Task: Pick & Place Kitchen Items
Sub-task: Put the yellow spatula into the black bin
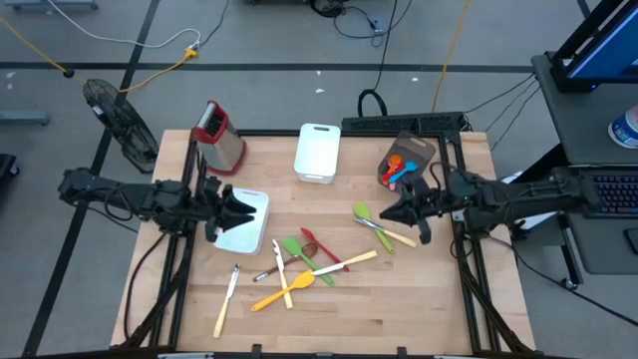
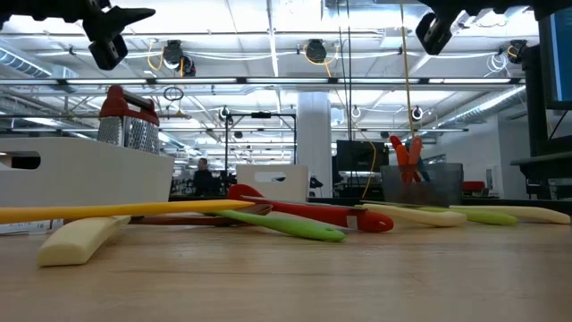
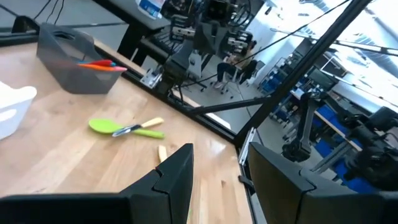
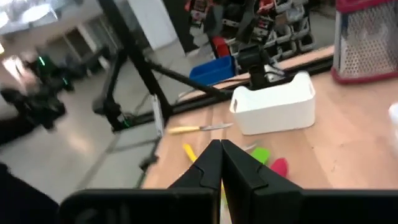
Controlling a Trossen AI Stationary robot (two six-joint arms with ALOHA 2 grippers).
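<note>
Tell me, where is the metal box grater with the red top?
From above, the metal box grater with the red top stands at the table's far left corner, left of the white rectangular bin and behind the left gripper.

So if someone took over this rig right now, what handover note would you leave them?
Left gripper: open, empty, raised above the white tray on the table's left.
Right gripper: shut, empty, raised near the green spoon on the right.
Done: a few red, orange and blue utensils stand in the grey bin at back right.
Left: most utensils lie loose on the table, among them the green spoon and cream knife on the right, a central pile with the yellow spatula and red spoon, and another cream knife at front left.
The white bin and grater stand at the back.
</note>
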